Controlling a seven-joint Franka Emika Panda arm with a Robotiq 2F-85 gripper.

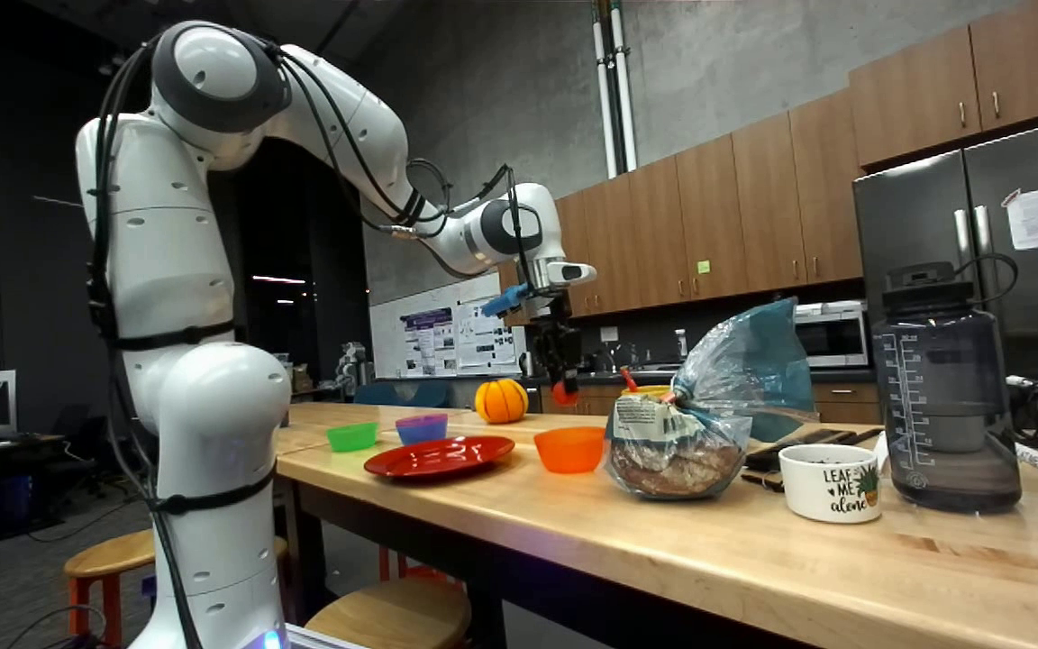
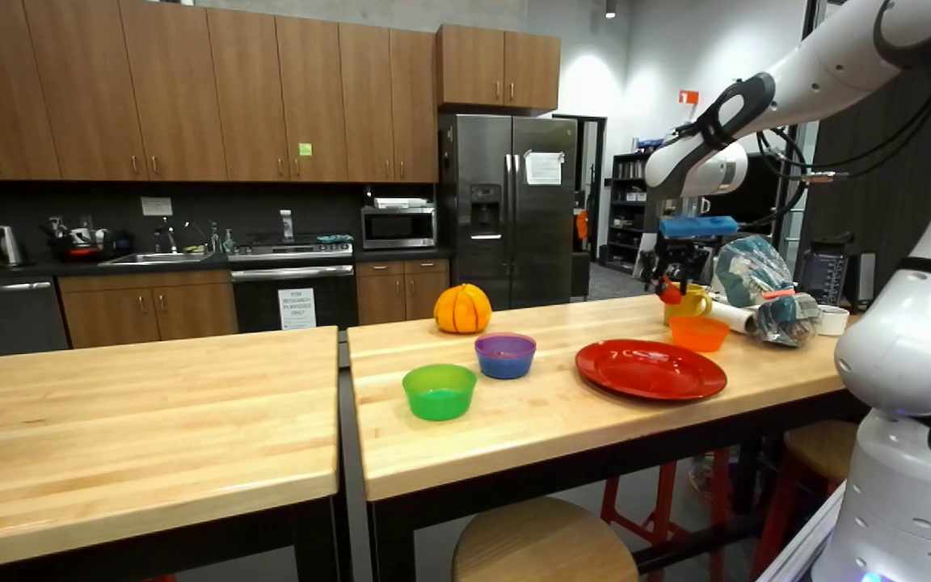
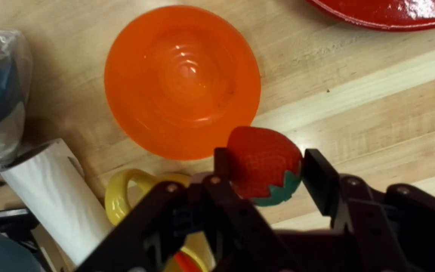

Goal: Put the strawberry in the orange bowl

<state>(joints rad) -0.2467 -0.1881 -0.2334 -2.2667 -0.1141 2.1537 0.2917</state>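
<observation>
The fingers (image 3: 321, 181) pinch the strawberry (image 3: 264, 162) between them, one on each side, and hold it in the air above the surface (image 2: 562, 436). In the wrist view its red tip points towards the orange bowl (image 3: 138, 98), and its green leaves are on the side away from the bowl. There the fruit slightly overlaps the bowl's rim; in both exterior views it hangs higher than the bowl. Whether any of it is directly over the rim, I cannot tell.

The orange bowl sits upright. In an exterior view the red plate (image 2: 650, 369) lies nearer and to its left; the wrist view shows the two apart. Farther left are a green bowl (image 2: 437, 408) and a purple bowl (image 2: 506, 343) stacked in a blue bowl (image 2: 504, 369), with a pumpkin (image 2: 463, 309) on the far side. A yellow mug (image 2: 685, 309) stands behind the orange bowl, partly hidden by the strawberry. A white roll (image 3: 57, 200) lies beside the mug.

In an exterior view a plastic bag (image 1: 677, 451) is right of the orange bowl, then a white cup (image 1: 830, 496) with lettering and a water bottle (image 1: 947, 397).
</observation>
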